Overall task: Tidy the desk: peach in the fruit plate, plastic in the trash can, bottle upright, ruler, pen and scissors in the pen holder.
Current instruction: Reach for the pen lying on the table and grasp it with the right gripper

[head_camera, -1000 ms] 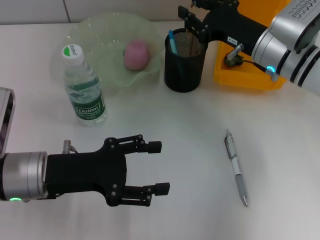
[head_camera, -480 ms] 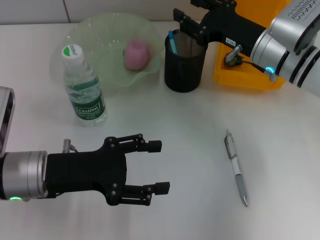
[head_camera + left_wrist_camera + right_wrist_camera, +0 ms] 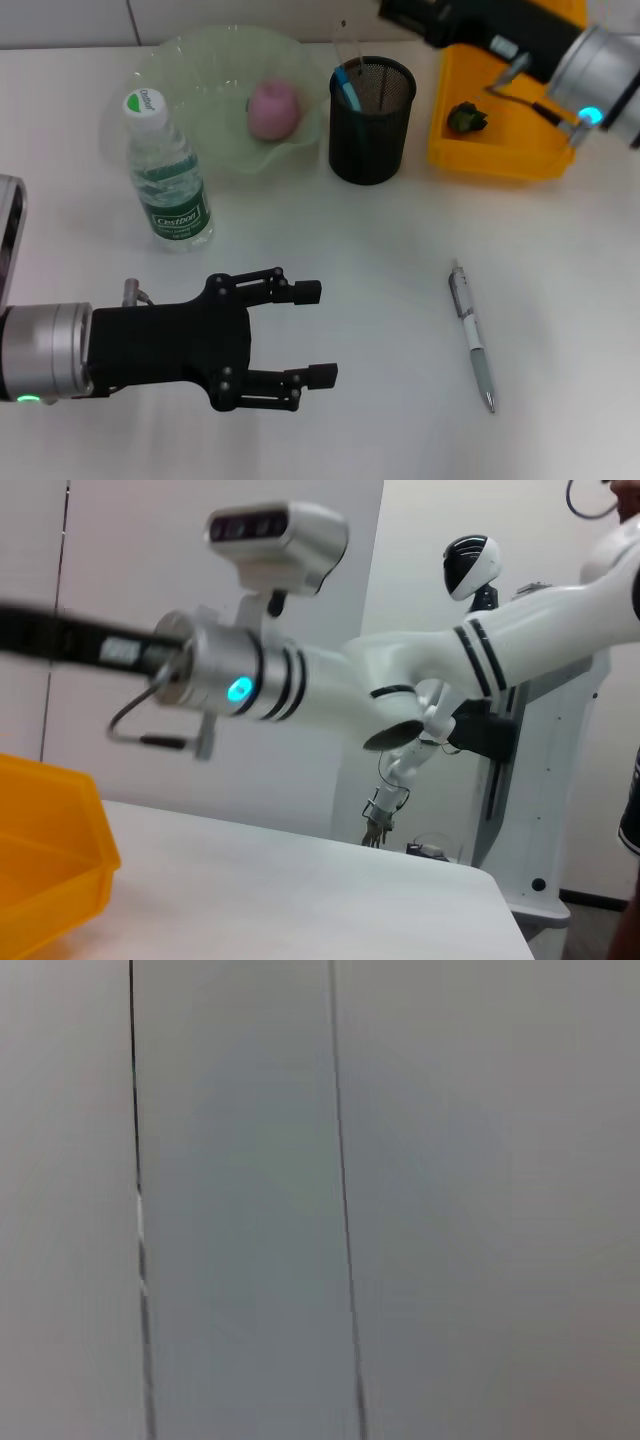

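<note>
Pen left loose on desk, well apart from pen holder; pen step pending.
Peach sits in fruit plate, bottle upright beside it, plastic scrap in orange trash can, holder has a blue-tipped item. Left gripper hovers low over bare desk, fingers spread, empty. Right arm is above the trash can, fingertips out of frame, can't tell their state. Next likely: reach down to the pen, pinch across barrel, carry to holder.
</note>
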Controlling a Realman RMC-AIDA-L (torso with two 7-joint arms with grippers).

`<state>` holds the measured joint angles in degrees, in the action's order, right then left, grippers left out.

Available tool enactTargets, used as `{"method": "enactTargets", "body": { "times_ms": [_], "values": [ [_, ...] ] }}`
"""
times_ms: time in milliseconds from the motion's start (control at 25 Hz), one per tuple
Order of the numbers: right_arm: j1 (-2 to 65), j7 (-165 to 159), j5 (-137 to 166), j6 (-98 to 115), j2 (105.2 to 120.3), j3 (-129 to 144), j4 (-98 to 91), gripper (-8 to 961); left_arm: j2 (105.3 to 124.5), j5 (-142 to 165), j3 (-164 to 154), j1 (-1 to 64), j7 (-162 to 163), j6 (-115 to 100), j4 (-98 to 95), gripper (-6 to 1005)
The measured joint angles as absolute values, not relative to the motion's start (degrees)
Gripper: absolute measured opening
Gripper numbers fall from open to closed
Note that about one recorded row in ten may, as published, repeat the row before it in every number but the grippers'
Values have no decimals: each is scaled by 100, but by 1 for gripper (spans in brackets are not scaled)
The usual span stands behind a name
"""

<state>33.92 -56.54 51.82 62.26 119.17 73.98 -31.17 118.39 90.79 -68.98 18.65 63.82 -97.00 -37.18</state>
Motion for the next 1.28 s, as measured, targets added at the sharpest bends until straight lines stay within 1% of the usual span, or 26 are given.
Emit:
{"method": "enactTargets", "body": {
  "times_ms": [40, 80, 120, 160, 200, 240, 280, 360, 400, 440, 480, 640, 800, 840, 1040, 1280],
  "values": [
    [2873, -7031, 5907, 6157, 11900, 7388, -4321, 686, 11839, 9079, -6898, 1865, 6382, -9700, -3718, 829],
    [2873, -7031, 5907, 6157, 11900, 7388, -4321, 714, 11839, 9079, -6898, 1865, 6382, -9700, -3718, 829],
    [2443, -8668, 7002, 6127, 11897, 7283, -5613, 741, 11839, 9079, -6881, 1863, 6382, -9726, -3718, 829],
    [2443, -8668, 7002, 6127, 11897, 7283, -5613, 769, 11839, 9079, -6872, 1863, 6379, -9733, -3718, 829],
    [2280, -9613, 7734, 6207, 11904, 7188, -6241, 796, 11839, 9079, -6872, 1863, 6379, -9733, -3718, 829],
    [2168, -11209, 9237, 6654, 11920, 6933, -7361, 797, 11839, 9079, -6872, 1863, 6379, -9733, -3718, 829],
    [2168, -11209, 9237, 6654, 11920, 6933, -7361, 798, 11839, 9080, -6864, 1866, 6364, -9737, -3718, 829],
    [2270, -13045, 10849, 7586, 11921, 6623, -8412, 799, 11839, 9079, -6861, 1893, 6349, -9738, -3718, 829],
    [2390, -13752, 11473, 8131, 11913, 6502, -8758, 800, 11839, 9080, -6861, 1892, 6347, -9739, -3718, 829],
    [2699, -14857, 12456, 9152, 11904, 6380, -9197, 800, 11839, 9080, -6860, 1896, 6345, -9739, -3718, 829],
    [2699, -14857, 12456, 9152, 11904, 6380, -9197, 801, 11839, 9080, -6860, 1896, 6345, -9739, -3718, 829],
    [3218, -16207, 13893, 10405, 11919, 6824, -9292, 795, 11842, 9092, -6863, 1925, 6341, -9732, -3718, 829],
    [3379, -16568, 14392, 10176, 11929, 7393, -8965, 791, 11846, 9111, -6864, 1947, 6339, -9700, -3718, 829],
    [3488, -16750, 14614, 9921, 11930, 7680, -8625, 790, 11847, 9117, -6864, 1955, 6338, -9696, -3718, 829],
    [3707, -16870, 14813, 9403, 11951, 8015, -7807, 788, 11843, 9121, -6864, 1960, 6337, -9702, -3718, 829],
    [3877, -16895, 14910, 9168, 11958, 8165, -7255, 787, 11850, 9124, -6865, 1960, 6336, -9708, -3718, 829]
  ]
}}
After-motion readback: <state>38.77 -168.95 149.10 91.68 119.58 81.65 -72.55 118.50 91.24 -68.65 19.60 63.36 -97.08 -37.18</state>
